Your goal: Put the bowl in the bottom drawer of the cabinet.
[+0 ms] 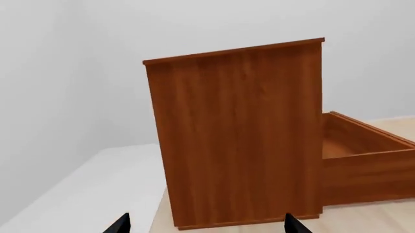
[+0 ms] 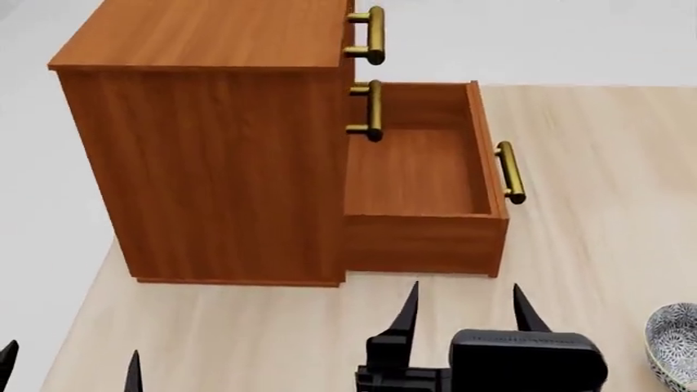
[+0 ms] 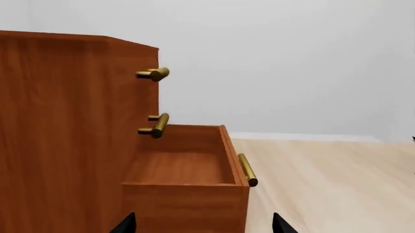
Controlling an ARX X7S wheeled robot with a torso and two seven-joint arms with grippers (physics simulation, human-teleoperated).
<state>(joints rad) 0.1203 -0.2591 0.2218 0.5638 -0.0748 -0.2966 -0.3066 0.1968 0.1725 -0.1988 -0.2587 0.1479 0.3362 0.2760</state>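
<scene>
Bowl (image 2: pixel 673 345) sits at right gripper's (image 2: pixel 466 306) three o'clock, both grippers spread empty; swing right, pinch rim, drawer (image 2: pixel 419 175) already open.

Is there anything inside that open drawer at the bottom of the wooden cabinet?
Nothing shows inside the bottom drawer: its wooden floor looks bare in the head view. The part still under the cabinet is hidden. The bowl sits outside on the table.

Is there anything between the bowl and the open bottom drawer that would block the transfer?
Nothing visible. The bowl sits on the bare table, and the bottom drawer is pulled out and empty. The right end effector hangs open, holding nothing, between them.
</scene>
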